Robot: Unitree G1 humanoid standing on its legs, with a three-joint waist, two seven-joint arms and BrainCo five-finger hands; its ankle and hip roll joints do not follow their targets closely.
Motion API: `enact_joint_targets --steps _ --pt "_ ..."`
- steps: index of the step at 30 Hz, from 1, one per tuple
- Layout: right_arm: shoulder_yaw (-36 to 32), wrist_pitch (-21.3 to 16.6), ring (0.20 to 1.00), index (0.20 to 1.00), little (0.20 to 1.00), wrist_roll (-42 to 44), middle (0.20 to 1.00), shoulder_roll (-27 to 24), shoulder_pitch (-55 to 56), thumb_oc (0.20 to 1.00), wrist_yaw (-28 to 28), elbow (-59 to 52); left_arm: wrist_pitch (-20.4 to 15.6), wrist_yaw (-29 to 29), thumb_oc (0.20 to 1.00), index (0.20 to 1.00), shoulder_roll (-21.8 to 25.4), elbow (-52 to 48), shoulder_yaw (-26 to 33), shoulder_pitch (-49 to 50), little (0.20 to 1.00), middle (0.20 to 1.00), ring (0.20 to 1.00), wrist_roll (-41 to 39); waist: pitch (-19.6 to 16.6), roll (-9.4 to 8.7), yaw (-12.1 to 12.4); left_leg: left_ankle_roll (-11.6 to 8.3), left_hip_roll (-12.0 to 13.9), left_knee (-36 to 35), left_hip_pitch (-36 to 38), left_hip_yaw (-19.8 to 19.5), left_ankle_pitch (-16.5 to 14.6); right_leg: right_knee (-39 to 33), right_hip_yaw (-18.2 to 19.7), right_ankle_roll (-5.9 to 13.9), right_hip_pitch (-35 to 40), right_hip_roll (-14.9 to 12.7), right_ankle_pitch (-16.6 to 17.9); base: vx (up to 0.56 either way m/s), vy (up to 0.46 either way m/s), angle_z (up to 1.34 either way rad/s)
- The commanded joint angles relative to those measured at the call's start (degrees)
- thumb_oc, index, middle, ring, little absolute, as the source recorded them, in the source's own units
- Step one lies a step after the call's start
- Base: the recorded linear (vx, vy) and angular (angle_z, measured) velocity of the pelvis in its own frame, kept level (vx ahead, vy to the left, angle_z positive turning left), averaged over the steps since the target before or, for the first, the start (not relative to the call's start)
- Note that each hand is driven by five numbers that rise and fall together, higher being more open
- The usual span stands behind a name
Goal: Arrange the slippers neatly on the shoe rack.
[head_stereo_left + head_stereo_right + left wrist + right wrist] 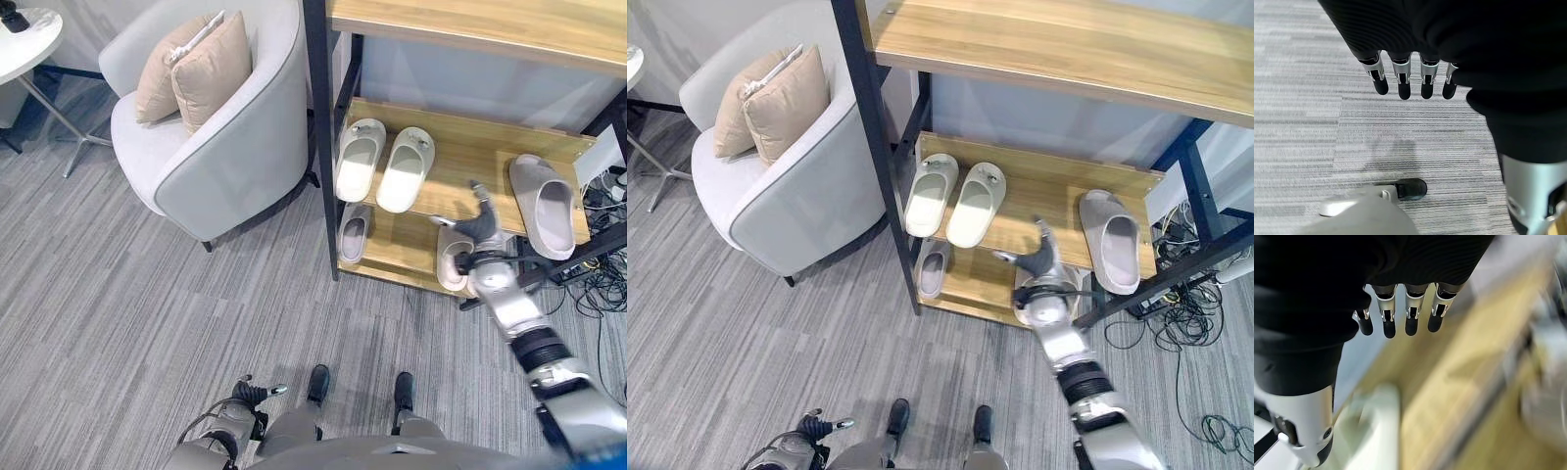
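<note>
Done: pair of slippers (pixel 384 164) side by side on the rack (pixel 470 147) middle shelf.
Left: grey slipper (pixel 545 205) alone at the shelf's right end, angled; three on the bottom shelf (pixel 397 245), one at the left and a pair at the right.
Right robot hand (pixel 478 227): released, empty, at the middle shelf's front edge.
Left robot hand (pixel 1410 81): released, over carpet.
Views: eye views show all the slippers; right wrist view is a blur, probably shelf.

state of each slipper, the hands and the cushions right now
white slipper pair: side by side on middle shelf, soles down
grey slipper: alone at the shelf's right end, angled
lower slippers: on bottom shelf, one alone at the left, two side by side at the right
right hand: open, over the middle shelf's front edge, empty
left hand: open, empty, low
cushions: leaning upright in armchair
</note>
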Motion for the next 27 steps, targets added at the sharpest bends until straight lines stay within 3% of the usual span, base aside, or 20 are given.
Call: enact_joint_targets --steps 1,8,11,14,16,18,19,20,23,24,26,27 --pt "-0.6 -2.7 1.000 1.000 1.000 -2.1 1.000 0.7 -2.1 1.000 -0.9 -1.8 -1.3 -1.3 1.000 1.000 0.7 5.8 -0.3 -2.3 1.000 1.000 1.000 4.0 0.0 -1.21 0.7 -0.74 1.6 0.3 0.8 4.6 -6.7 2.1 -1.2 3.49 3.5 -4.0 -2.6 0.01 -0.047 -0.16" --pt "-3.0 -6.6 1.000 1.000 1.000 -1.8 1.000 -1.3 7.1 1.000 5.3 -9.8 -2.1 -3.0 1.000 1.000 0.7 5.0 0.7 -0.9 1.000 1.000 1.000 5.3 -1.5 -1.10 -0.1 -0.75 2.0 0.3 5.5 5.3 -8.2 2.5 -1.1 3.65 7.8 -3.8 -4.3 0.03 -0.013 -0.04" --pt "-5.4 -9.9 1.000 1.000 1.000 -0.4 1.000 -3.5 14.1 1.000 10.8 -14.7 -2.7 -5.4 1.000 1.000 0.9 4.3 1.1 0.8 1.000 1.000 1.000 8.0 -2.3 -0.61 -0.7 0.04 2.0 0.3 9.1 6.1 -9.4 3.6 -0.2 3.85 9.7 -3.7 -5.2 0.06 0.051 -0.24" --pt "-4.8 -11.8 1.000 1.000 1.000 -0.5 1.000 -4.7 16.5 1.000 14.7 -18.4 -3.2 -7.0 1.000 1.000 0.7 4.1 0.6 2.5 1.000 1.000 1.000 10.4 -1.0 0.78 -1.2 1.40 2.1 0.9 14.9 9.0 -10.9 10.4 2.0 4.39 9.9 -3.7 -7.1 0.10 0.043 -0.65" --pt "-3.6 -13.1 1.000 1.000 1.000 0.0 1.000 -5.4 16.3 1.000 16.6 -20.6 -3.5 -7.7 1.000 1.000 1.4 4.1 1.5 4.0 1.000 1.000 1.000 10.2 0.9 1.01 -1.4 1.52 3.2 4.9 16.7 11.2 -13.3 16.0 2.4 4.35 9.0 -2.5 -9.0 0.04 -0.121 -1.32" --pt "-2.0 -13.9 1.000 1.000 1.000 0.5 1.000 -7.1 15.9 1.000 19.2 -22.3 -3.7 -8.3 1.000 1.000 2.1 4.6 2.4 5.2 1.000 1.000 1.000 10.0 1.4 0.81 -1.6 1.29 4.1 6.8 17.8 12.9 -14.7 16.7 2.2 2.92 7.5 0.4 -9.9 0.00 -0.215 -1.07" --pt "-0.8 -14.8 1.000 1.000 1.000 2.1 1.000 -8.8 15.1 1.000 21.0 -22.7 -4.0 -8.9 1.000 1.000 2.1 4.6 2.4 6.5 1.000 1.000 1.000 10.0 1.5 1.06 -1.2 1.03 4.5 8.2 17.9 14.3 -15.3 16.3 -1.6 2.33 6.3 1.0 -9.1 0.04 -0.333 -1.15" --pt "0.0 -15.5 1.000 1.000 1.000 4.6 1.000 -9.5 14.8 1.000 22.2 -22.6 -4.3 -9.3 1.000 1.000 2.0 4.6 2.1 6.8 1.000 1.000 1.000 10.5 0.9 0.71 -1.4 0.62 4.6 8.8 17.7 14.6 -15.2 13.5 -2.3 1.87 8.6 1.9 -9.1 0.05 -0.349 -0.80" --pt "1.0 -16.0 1.000 1.000 1.000 4.6 1.000 -11.5 14.2 1.000 22.6 -23.1 -5.1 -9.0 1.000 1.000 2.0 3.2 1.9 6.7 1.000 1.000 1.000 8.5 -0.4 1.55 -1.6 -0.43 6.0 8.9 16.9 13.6 -14.1 11.2 -1.0 0.44 9.5 4.3 -9.9 0.09 -0.299 0.14" --pt "1.7 -16.3 1.000 1.000 1.000 5.1 1.000 -11.5 13.2 1.000 21.2 -22.5 -6.1 -7.0 1.000 1.000 -0.1 1.1 -1.2 6.6 1.000 1.000 1.000 9.2 -0.4 1.35 -1.3 -1.11 6.3 10.7 15.4 11.9 -13.8 10.3 -1.5 -0.86 10.4 5.1 -10.5 0.01 -0.331 0.42" --pt "1.8 -17.1 1.000 1.000 1.000 4.9 1.000 -11.8 13.4 1.000 21.1 -24.8 -5.4 -7.7 1.000 1.000 -2.1 1.3 -1.7 5.6 1.000 1.000 1.000 9.0 0.7 0.52 -0.6 -3.06 7.3 17.7 12.0 10.2 -13.0 10.1 -2.5 -2.64 11.5 5.9 -11.9 0.00 -0.380 0.57" --pt "1.8 -17.1 1.000 1.000 1.000 4.5 1.000 -11.7 13.9 1.000 20.6 -25.1 -5.7 -7.5 1.000 1.000 -2.2 0.7 -1.9 5.3 1.000 1.000 1.000 8.8 1.6 0.33 -0.3 -4.20 8.2 22.1 10.0 9.7 -11.0 10.1 -3.1 -3.56 12.5 6.4 -12.4 0.00 -0.301 0.80"
